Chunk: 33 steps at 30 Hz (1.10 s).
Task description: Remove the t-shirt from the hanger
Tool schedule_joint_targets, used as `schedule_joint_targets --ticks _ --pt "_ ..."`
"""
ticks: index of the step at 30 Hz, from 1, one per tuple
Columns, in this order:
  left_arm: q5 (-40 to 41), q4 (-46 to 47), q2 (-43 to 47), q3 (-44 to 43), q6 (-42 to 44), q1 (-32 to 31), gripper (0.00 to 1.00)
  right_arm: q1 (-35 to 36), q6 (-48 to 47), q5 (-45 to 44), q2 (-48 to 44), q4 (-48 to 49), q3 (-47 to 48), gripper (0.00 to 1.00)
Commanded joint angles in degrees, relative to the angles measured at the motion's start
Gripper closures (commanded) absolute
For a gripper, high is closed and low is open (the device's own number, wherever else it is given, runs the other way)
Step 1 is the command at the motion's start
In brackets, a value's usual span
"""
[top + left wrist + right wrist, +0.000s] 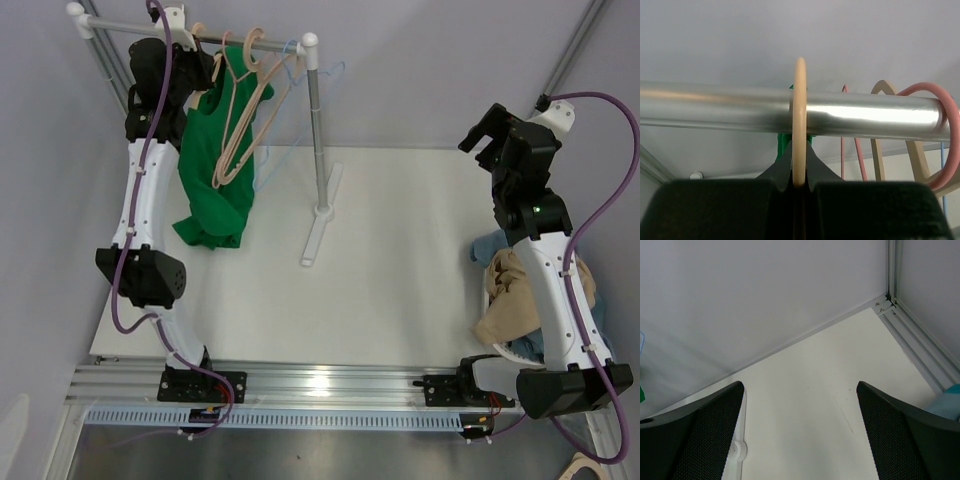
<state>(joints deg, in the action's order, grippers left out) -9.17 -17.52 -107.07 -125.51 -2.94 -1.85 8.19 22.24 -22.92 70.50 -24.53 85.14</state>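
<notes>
Hanger hook, beige, sits pinched in the left end effector at the rail, green t-shirt hanging below; right end effector gapes wide, empty.

A metal rail runs high over the far left corner of the table. Its post and long foot stand in the way near the middle. The green t-shirt hangs down to the table just beside the left arm, and empty hangers crowd the rail right next to it. The left gripper is pinched on a beige hanger hook under the rail, so there is little room there. A heap of clothes blocks the right edge. Between the foot and the heap the table is wide open, and the right gripper, jaws spread, has free space below it
</notes>
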Motion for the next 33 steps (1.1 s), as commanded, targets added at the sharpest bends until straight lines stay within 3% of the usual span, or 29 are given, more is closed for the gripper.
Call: schedule_joint_targets --ticks 1,7,10,13,17,27,31,32,33 --pt "0.2 -0.5 -1.5 -3.3 0.0 0.3 0.99 -0.3 0.0 0.9 -1.1 1.6 -0.2 0.00" --pt "5.9 -1.2 -1.6 -12.0 -0.8 0.3 0.99 -0.4 0.2 1.3 -1.3 1.4 -0.7 0.00" --pt "12.7 -0.7 1.1 -10.5 -1.2 0.3 0.99 -0.3 0.2 1.4 -1.7 1.3 -1.0 0.01" --pt "16.9 1.9 7.0 -3.4 -0.8 0.3 0.99 -0.4 0.2 1.6 -1.9 1.2 -1.3 0.01" --pt "16.3 8.0 14.1 5.2 0.1 0.3 0.99 -0.3 0.5 2.8 -2.1 1.2 -1.5 0.00" --pt "12.5 8.8 20.1 7.5 -3.0 0.3 0.99 0.7 0.2 5.9 -3.1 -0.2 -1.7 0.01" --pt "15.7 -5.8 17.8 -1.8 -6.2 -0.6 0.99 3.1 -4.0 14.8 -1.0 -1.7 0.5 0.01" --pt "18.0 -7.9 18.6 -2.1 -6.7 -1.5 0.99 4.4 -5.4 16.0 -0.3 -2.0 0.7 0.01" --pt "25.6 -10.1 19.1 -1.9 -7.0 -2.5 0.99 7.5 -5.9 16.5 0.0 -2.0 0.6 0.00"
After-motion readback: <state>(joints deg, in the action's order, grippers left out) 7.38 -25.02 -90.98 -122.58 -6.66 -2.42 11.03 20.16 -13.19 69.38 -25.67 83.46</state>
